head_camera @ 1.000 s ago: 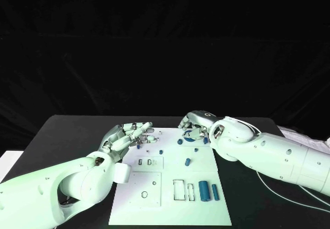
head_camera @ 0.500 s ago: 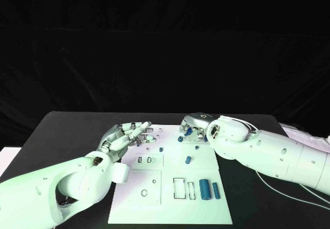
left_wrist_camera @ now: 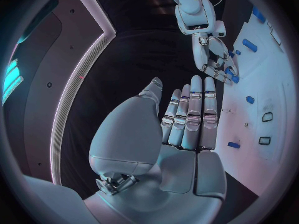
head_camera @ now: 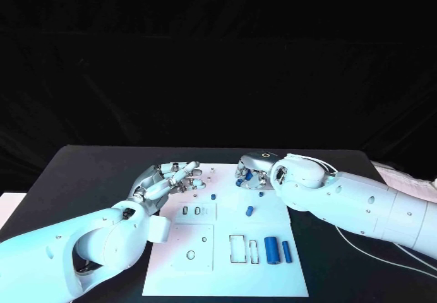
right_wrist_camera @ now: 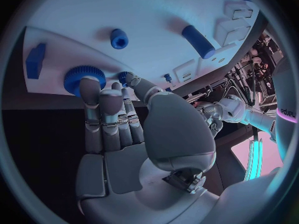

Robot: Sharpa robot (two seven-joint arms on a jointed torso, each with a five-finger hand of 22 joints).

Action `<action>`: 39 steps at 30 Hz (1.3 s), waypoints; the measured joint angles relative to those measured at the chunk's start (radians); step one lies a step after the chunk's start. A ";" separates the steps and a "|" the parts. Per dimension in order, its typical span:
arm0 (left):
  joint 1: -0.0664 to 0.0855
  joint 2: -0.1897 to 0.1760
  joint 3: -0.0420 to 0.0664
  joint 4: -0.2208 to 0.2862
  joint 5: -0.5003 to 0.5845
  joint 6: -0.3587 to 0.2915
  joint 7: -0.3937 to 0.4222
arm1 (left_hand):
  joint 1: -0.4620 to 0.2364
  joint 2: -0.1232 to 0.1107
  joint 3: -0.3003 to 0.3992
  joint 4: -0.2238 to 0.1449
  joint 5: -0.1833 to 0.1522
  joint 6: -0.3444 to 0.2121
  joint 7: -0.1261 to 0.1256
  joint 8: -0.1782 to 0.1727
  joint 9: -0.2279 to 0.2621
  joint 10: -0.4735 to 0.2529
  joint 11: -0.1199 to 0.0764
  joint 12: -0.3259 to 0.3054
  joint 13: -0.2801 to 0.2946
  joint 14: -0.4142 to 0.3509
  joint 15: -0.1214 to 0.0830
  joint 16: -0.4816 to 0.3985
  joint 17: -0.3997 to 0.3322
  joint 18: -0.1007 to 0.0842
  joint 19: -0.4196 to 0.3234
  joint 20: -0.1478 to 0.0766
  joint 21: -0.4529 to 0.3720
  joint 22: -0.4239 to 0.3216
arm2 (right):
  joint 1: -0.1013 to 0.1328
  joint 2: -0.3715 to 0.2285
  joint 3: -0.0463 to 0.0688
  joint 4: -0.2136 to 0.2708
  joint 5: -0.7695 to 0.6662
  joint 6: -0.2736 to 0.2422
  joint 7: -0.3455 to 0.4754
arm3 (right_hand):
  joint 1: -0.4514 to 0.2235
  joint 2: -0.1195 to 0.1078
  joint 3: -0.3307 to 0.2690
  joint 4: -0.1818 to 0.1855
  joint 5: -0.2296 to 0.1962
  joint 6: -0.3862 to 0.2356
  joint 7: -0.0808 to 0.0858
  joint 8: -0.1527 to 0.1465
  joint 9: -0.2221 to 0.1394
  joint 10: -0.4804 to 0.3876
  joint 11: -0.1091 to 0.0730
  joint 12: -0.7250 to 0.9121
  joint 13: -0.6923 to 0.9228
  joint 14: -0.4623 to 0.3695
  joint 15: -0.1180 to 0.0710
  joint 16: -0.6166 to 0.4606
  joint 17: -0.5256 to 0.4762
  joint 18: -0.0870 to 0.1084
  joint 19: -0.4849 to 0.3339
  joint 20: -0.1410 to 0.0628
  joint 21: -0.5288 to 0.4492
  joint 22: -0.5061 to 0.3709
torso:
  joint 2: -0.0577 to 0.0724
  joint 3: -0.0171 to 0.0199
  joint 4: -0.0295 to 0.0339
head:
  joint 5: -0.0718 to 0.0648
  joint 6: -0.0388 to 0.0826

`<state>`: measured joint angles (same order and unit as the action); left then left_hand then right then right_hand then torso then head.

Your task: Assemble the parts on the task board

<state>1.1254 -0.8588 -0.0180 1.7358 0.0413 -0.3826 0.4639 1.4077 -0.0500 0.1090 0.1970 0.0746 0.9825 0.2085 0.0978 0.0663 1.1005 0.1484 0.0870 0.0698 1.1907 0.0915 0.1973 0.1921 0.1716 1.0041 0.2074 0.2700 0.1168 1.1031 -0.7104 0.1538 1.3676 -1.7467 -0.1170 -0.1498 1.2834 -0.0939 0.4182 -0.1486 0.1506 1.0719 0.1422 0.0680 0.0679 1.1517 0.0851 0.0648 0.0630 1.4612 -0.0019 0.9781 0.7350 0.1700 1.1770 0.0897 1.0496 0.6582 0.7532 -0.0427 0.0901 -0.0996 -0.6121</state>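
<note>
In the head view you see the white rectangular task board [head_camera: 228, 252] in the lower middle of the frame on the black worktop [head_camera: 91, 170]. Your left hand [head_camera: 173, 180] hovers over the board's upper left corner, fingers stretched out and holding nothing. Your right hand [head_camera: 255, 172] sits at the board's upper right edge, fingers curled down over small blue parts. A large blue cylinder [head_camera: 271, 247] lies at the board's lower right.

In the left wrist view, the left hand [left_wrist_camera: 187, 119] is flat and unladen, fingers side by side.

In the right wrist view, the right hand [right_wrist_camera: 115, 119] touches a blue toothed gear [right_wrist_camera: 81, 77] with its fingertips; you cannot tell whether it grips it.
</note>
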 measured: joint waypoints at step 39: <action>0.000 0.003 0.000 -0.009 0.001 0.008 -0.015 | 0.024 0.024 0.023 -0.029 0.000 0.004 0.004 -0.014 0.000 0.000 0.000 -0.015 0.000 0.003 0.004 -0.014 0.022 0.000 0.000 0.000 0.000 -0.004 | 0.000 0.025 -0.001 0.006 -0.014 -0.144 -0.004 | 0.032 0.032 0.101 0.043 -0.082 0.093 -0.014 0.018 0.028 0.082 -0.011 -0.002 0.001 0.007 -0.015 0.165 0.160 -0.016 0.050 -0.007 0.151 0.188 | 0.019 -0.0057 0.0113 | -0.008 0.003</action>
<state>1.1255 -0.8556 -0.0179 1.7269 0.0420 -0.3747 0.4487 1.4314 -0.0263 0.1325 0.1680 0.0746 0.9861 0.2121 0.0841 0.0666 1.1005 0.1484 0.0717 0.0699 1.1942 0.0950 0.1834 0.2138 0.1714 1.0041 0.2074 0.2700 0.1129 1.1032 -0.6855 0.1524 1.3738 -1.7608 -0.2612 -0.1540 1.3154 -0.0620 0.5195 -0.1060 0.0689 1.1646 0.1287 0.0862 0.0963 1.2340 0.0742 0.0626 0.0641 1.4683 -0.0165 1.1427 0.8948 0.1541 1.2271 0.0825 1.2007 0.8463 0.7722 -0.0483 0.1014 -0.1080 -0.6094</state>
